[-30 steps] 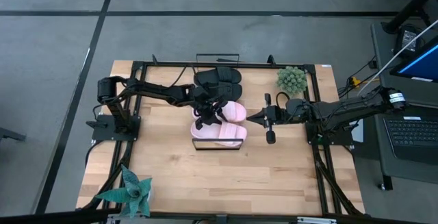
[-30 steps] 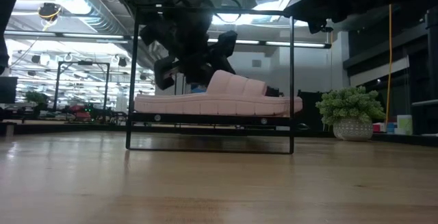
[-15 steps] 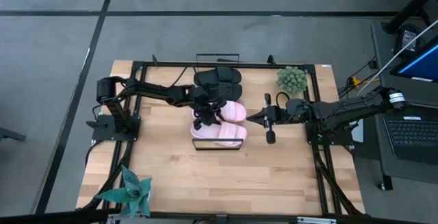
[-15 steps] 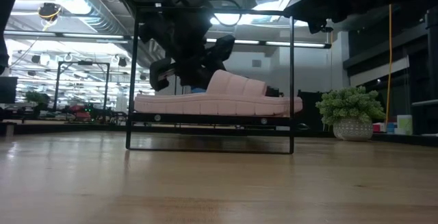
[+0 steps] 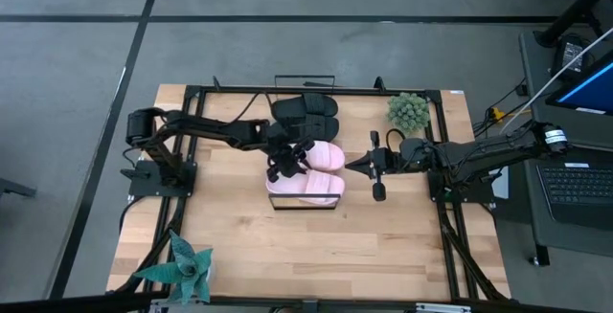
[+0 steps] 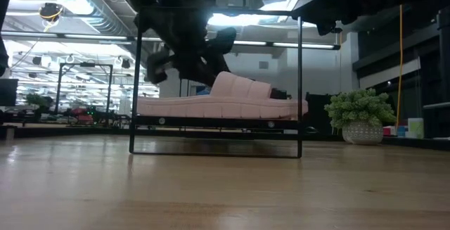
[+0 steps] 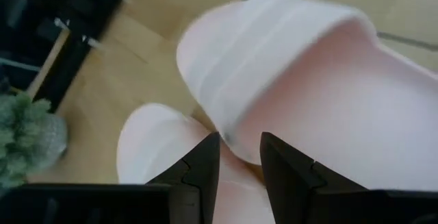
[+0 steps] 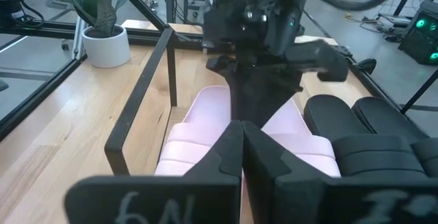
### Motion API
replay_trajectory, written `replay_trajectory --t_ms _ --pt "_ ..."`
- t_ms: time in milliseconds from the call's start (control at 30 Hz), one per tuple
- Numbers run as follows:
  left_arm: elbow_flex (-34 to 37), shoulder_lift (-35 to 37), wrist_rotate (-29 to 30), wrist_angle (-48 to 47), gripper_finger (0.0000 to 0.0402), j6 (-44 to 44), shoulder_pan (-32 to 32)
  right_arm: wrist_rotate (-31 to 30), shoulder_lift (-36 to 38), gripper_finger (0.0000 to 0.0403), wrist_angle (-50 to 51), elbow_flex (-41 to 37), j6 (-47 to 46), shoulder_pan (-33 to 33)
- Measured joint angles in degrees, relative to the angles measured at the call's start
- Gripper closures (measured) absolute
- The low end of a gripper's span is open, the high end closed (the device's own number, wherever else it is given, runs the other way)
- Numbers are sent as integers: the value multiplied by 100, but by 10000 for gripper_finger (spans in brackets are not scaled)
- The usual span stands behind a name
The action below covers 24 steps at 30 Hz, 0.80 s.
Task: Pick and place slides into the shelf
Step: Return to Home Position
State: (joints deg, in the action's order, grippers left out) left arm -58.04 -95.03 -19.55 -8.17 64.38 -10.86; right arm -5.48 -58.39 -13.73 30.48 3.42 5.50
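Observation:
Two light pink slides [image 5: 306, 187] [image 5: 328, 156] lie sole-down, side by side, on the shelf [image 6: 211, 123]. Two black slides [image 5: 306, 109] [image 5: 308, 127] lie on its far part. My left gripper [image 5: 286, 163] hovers open just above the pink slides' left ends; in the low view the left gripper [image 6: 188, 53] stands clear above a pink slide [image 6: 221, 102]. The left wrist view shows a pink strap [image 7: 274, 53] beyond the open left gripper [image 7: 239, 157]. My right gripper [image 5: 356, 167] waits shut to the shelf's right, level with the pink slides.
A potted green plant [image 5: 409, 110] stands at the table's far right and a spiky plant [image 5: 182, 265] at its near left corner. The shelf's black wire rails [image 6: 135, 82] [image 6: 300, 82] rise at its ends. Bare wood lies near the shelf.
My left gripper has shifted slightly toward the table's left edge. The pink slides have stayed on the shelf.

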Motion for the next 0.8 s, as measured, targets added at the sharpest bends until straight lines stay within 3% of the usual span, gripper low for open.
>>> replay_trajectory --t_ms 300,800 --pt "-9 428 1196 -195 303 -160 158 0 -1 396 -13 0 8 0" --pt "0 2125 1751 -1033 304 -1359 108 11 27 396 -64 0 326 -2"
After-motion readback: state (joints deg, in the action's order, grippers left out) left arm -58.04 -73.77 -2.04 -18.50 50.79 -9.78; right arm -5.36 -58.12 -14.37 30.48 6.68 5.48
